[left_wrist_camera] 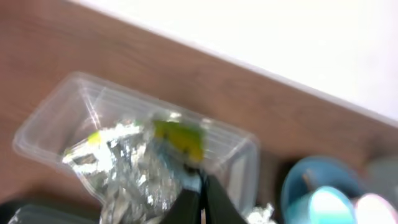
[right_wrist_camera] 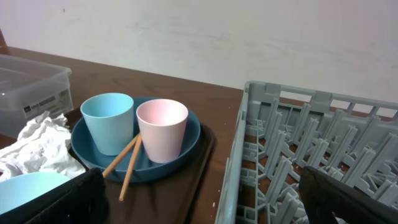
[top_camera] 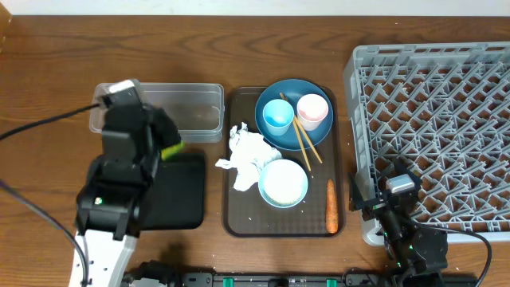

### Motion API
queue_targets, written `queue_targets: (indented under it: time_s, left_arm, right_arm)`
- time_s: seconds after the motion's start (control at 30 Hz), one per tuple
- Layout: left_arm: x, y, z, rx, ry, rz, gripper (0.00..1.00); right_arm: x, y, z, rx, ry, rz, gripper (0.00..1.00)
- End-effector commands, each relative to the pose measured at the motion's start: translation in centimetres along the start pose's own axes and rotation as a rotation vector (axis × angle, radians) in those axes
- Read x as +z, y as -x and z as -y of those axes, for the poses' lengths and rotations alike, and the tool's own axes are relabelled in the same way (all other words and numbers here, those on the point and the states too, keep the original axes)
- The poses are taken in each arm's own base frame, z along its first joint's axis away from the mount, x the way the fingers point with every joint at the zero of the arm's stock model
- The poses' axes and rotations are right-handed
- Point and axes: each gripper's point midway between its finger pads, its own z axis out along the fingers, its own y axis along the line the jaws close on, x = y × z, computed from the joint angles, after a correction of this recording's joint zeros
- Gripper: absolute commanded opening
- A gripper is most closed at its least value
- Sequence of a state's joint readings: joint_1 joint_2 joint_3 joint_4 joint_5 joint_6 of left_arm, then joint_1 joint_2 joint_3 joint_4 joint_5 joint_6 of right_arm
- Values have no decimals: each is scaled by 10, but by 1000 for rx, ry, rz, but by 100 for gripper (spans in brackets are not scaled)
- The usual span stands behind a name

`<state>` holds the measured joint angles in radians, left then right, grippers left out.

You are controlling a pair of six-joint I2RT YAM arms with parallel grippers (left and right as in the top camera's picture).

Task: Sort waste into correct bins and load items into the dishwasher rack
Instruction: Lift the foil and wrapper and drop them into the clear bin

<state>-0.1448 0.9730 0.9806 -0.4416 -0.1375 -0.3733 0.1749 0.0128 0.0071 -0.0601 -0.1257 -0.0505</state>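
Note:
My left gripper (top_camera: 165,142) is shut on the crumpled silver-foil wrapper (left_wrist_camera: 127,167) with the yellow-green label (top_camera: 172,149), held over the near edge of the clear tub (top_camera: 199,112), next to the black tray (top_camera: 182,195). The tub (left_wrist_camera: 46,127) lies below the wrapper in the left wrist view. On the brown serving tray (top_camera: 236,217) are the white tissue (top_camera: 249,151), the carrot (top_camera: 331,206), the white-and-blue bowl (top_camera: 284,183) and the dark-blue dish (top_camera: 291,131) with the light-blue cup (top_camera: 278,116), pink cup (top_camera: 312,112) and chopsticks (top_camera: 303,142). My right gripper (right_wrist_camera: 205,202) is open and empty at the rack's near left corner.
The grey dishwasher rack (top_camera: 438,119) fills the right side; its left wall (right_wrist_camera: 233,168) stands between my right fingers. The dish with both cups (right_wrist_camera: 146,155) and the tissue (right_wrist_camera: 31,146) show to the left in the right wrist view. A black cable (top_camera: 40,126) runs left.

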Motion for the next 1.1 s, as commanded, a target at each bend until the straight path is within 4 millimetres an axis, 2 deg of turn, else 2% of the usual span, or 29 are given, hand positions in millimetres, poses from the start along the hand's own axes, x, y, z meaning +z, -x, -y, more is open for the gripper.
queue_targets:
  time_s: [0.0, 0.13, 0.23, 0.33, 0.43, 0.5, 0.53, 0.6, 0.63, 0.67, 0.8, 0.9, 0.97, 1.07]
  left_arm:
    - [17, 9, 4, -12, 4, 29, 6]
    - [61, 1, 9, -6, 18, 2, 6]
    - [102, -15, 9, 1, 40, -38, 5]
    - [134, -33, 1, 3, 70, -76, 6]
    - [155, -52, -10, 7, 106, -127, 6]
    - [159, -61, -15, 12, 122, -158, 7]
    - [159, -65, -17, 15, 128, -171, 17]
    - [157, -66, -17, 16, 130, -176, 55]
    - [156, -64, -16, 15, 125, -173, 68]
    - [154, -61, -15, 14, 118, -167, 76]
    - [136, -40, -5, 1, 72, -114, 86]
    - [111, -27, 17, -10, -47, -110, 88]
    - [86, -29, 35, -9, -144, -154, 91]
    - [45, -49, 52, 20, -211, -243, 91]
  right_arm:
    - [0, -1, 1, 13, -4, -1, 99]
    - [0, -1, 1, 13, -4, -1, 99]
    - [0, -1, 1, 13, -4, -1, 99]
    - [0, -1, 1, 13, -4, -1, 99]
    - [0, -1, 1, 13, -4, -1, 99]
    - [0, -1, 1, 13, -4, -1, 99]
    - [0, -1, 1, 13, -4, -1, 99]
    - [0, -1, 1, 13, -4, -1, 99]
    - [0, -1, 1, 13, -4, -1, 99]
    - [0, -1, 1, 13, -4, -1, 99]
    - [0, -1, 1, 13, -4, -1, 99]
    - [0, -1, 1, 13, -4, -1, 99]
    - [0, -1, 1, 13, -4, -1, 99]
    - [0, -1, 1, 13, -4, -1, 99]
